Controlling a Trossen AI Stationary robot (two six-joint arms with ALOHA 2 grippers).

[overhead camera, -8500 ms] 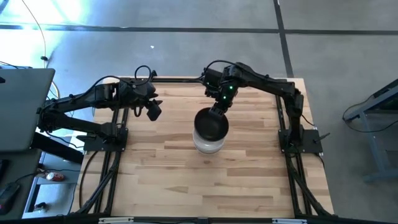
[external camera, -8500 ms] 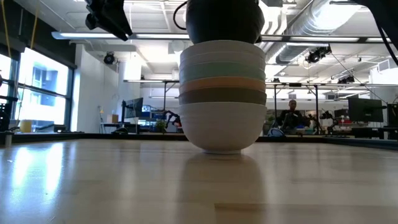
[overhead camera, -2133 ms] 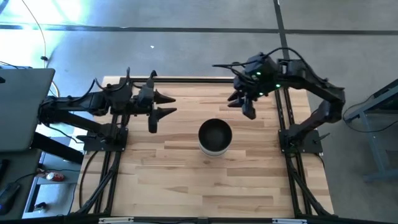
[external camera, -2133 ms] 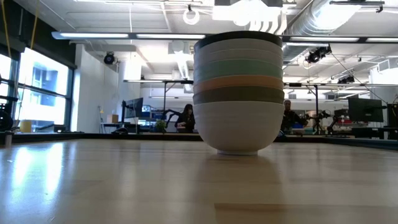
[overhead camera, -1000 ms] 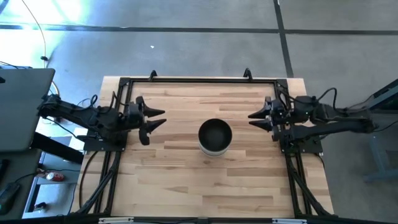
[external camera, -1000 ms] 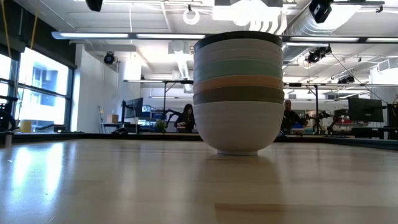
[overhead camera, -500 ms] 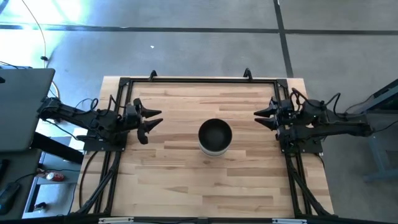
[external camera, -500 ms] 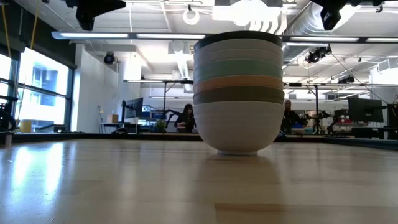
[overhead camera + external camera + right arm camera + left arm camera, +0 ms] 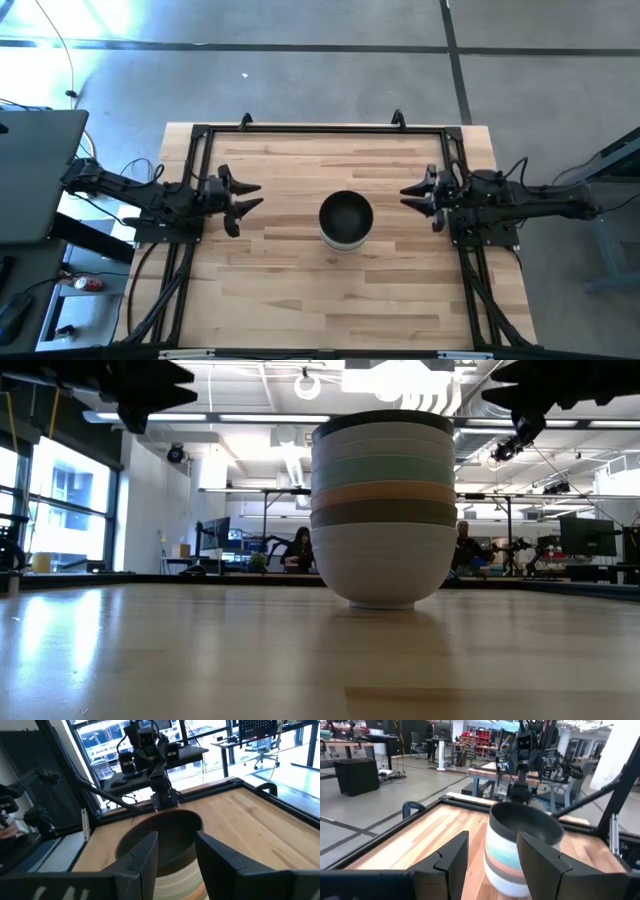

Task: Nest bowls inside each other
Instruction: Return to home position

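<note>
Left gripper: we note it at 9 o'clock of the stack, well apart, fingers spread, empty.
Bowls: one nested stack, mid-table; black uppermost, white lowest.
Right gripper: 3 o'clock, fingers spread, empty.

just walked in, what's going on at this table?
Nothing is being handled right now. The stack of bowls stands mid-table, fully nested, with a white bowl at the bottom and the black bowl on top. The left gripper and right gripper sit at their own sides of the table, both open and empty, pointing toward the stack.
</note>
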